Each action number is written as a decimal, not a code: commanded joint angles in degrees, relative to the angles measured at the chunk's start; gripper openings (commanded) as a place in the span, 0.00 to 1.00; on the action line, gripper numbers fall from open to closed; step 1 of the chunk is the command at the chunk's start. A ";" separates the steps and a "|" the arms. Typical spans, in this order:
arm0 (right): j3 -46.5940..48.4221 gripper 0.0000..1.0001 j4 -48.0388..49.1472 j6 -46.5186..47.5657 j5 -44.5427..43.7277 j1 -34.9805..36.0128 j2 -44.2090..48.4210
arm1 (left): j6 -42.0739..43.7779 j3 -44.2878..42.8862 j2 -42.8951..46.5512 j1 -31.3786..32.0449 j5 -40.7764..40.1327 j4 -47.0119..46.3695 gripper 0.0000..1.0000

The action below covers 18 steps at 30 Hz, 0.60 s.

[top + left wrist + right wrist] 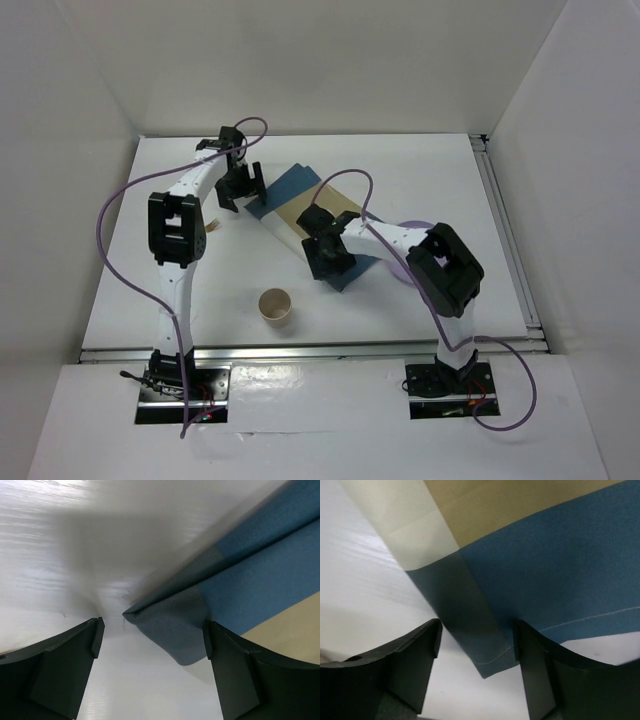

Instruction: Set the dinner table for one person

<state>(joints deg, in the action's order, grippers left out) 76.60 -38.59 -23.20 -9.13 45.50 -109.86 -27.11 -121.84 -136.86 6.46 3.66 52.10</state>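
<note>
1. The dinner table carries a blue-and-tan placemat. It lies skewed at mid-table, toward the far edge, folded in half.
2. The left gripper has its jaws at full width. They straddle the far-left corner and hold nothing.
3. The right gripper has its jaws partly apart, either side of the near corner. No grip is established.
4. A paper cup stands upright by the near edge, left of centre, apart from the placemat.
5. Progress appears early. The placemat likely needs flattening and squaring, then the cup can be placed.

Obstacle, 7 o'clock of placemat: paper cup.
Free passage, 2 o'clock: open dinner table.
</note>
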 commanded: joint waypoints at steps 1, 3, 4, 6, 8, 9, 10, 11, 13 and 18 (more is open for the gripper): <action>2.06 0.68 1.76 1.14 -1.95 0.03 -2.19 | 0.39 -0.24 -2.09 0.13 3.19 0.55 1.00; 2.68 0.60 2.29 1.66 -1.95 0.03 -2.98 | 0.39 -0.24 -2.71 0.13 3.19 0.55 1.00; 3.29 0.55 2.29 1.67 -1.95 0.03 -2.99 | 0.39 -0.24 -2.71 0.13 3.19 0.55 0.99; 3.29 0.46 2.29 1.67 -1.95 0.03 -2.99 | 0.39 0.54 -2.71 0.13 4.68 0.55 0.91; 3.29 0.32 2.29 1.67 -1.95 0.03 -2.99 | 0.39 1.43 -2.71 0.13 6.26 -0.59 0.80; 3.82 0.27 2.29 2.19 -1.95 0.03 -2.99 | 0.39 1.95 -2.71 0.13 7.92 -1.38 0.63; 3.82 0.21 2.29 2.20 -1.95 0.03 -2.99 | 0.39 1.96 -2.71 0.13 8.64 -1.38 0.52; 4.52 0.16 2.29 2.80 -2.47 -0.49 -2.99 | 0.39 1.96 -2.71 0.13 9.34 -1.38 0.36; 6.45 0.01 1.59 2.81 -3.26 -1.02 -2.99 | 0.39 0.65 -2.71 -0.48 11.44 -1.38 0.00; 12.77 0.00 1.67 7.11 -4.32 -4.35 -4.04 | -0.66 -1.20 2.46 -3.64 15.23 -2.61 0.00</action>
<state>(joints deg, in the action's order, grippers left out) 83.72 -38.68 -19.11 -10.96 43.88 -113.86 -27.29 -120.75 -138.63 4.95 14.06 49.91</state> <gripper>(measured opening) 0.043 0.041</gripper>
